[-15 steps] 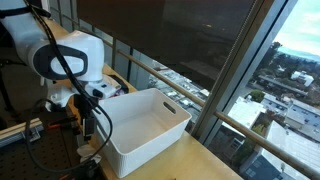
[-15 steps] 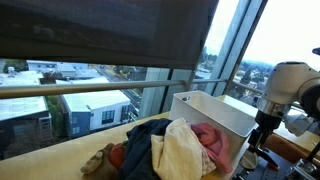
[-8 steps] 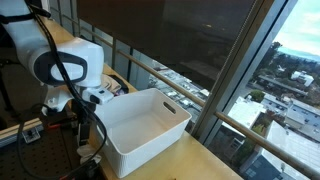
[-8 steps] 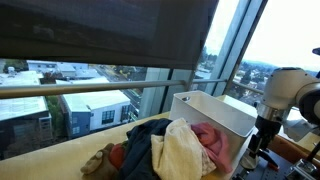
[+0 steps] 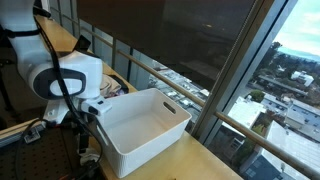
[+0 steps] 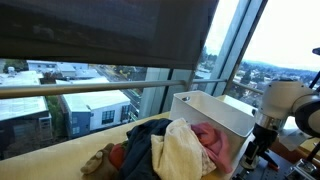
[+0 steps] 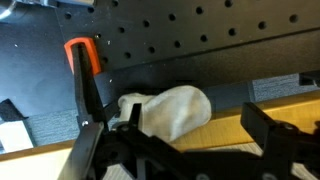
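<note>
White cloth (image 7: 170, 108), one piece, lies under the end effector (image 7: 178, 150), its two fingers (image 7: 272, 130) apart, near one white bin (image 5: 150, 143).

Arm (image 5: 62, 78): we record it sunk lower beside the bin (image 5: 150, 125) than a second ago.

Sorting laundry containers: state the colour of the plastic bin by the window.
White; the bin shows best in an exterior view.

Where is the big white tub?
In an exterior view the white tub sits on the table by the window, right beside the pile of clothes and next to the robot arm.
</note>
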Tool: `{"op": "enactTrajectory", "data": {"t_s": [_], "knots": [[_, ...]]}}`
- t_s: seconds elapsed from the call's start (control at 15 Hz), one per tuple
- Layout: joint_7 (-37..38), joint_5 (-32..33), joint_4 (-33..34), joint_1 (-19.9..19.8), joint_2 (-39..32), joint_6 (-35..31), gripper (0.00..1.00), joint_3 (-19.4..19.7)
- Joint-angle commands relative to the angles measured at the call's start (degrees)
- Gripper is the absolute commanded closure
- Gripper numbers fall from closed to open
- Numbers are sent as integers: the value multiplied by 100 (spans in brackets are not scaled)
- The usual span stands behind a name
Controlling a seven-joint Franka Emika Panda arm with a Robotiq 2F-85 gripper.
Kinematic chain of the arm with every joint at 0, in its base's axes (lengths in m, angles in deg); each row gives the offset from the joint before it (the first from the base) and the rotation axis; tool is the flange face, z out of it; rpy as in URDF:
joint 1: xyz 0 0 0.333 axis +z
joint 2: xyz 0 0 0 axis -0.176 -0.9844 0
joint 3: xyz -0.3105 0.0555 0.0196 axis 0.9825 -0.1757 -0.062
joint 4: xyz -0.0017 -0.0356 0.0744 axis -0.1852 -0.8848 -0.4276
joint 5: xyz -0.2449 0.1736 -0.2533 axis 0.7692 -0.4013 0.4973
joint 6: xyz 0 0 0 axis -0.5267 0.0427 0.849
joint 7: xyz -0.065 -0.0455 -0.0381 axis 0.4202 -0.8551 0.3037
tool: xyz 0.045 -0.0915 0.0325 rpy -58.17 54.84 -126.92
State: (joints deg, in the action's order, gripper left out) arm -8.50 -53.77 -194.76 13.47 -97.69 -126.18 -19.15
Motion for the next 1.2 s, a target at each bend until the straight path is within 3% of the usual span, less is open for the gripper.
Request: {"op": "enactTrajectory", "data": {"t_s": [0.0, 0.07, 0.13, 0.53, 0.6, 0.67, 0.93, 1.07, 1.13], "knots": [[42, 345, 0, 154, -323, -653, 0, 516], [12, 395, -1, 214, -415, -808, 0, 679], [238, 788, -1, -150, -501, -952, 0, 492], [1146, 2374, -3, -689, -931, -1549, 0, 483], [1411, 2744, -5, -761, -963, -1620, 8, 501], [1699, 3125, -4, -837, -989, -1677, 26, 515], [3118, 4892, 3, -1096, -929, -1924, 55, 633], [3671, 5555, -343, -1016, -528, -2029, 70, 831], [4130, 6058, -189, -1045, -640, -2083, 79, 842]]}}
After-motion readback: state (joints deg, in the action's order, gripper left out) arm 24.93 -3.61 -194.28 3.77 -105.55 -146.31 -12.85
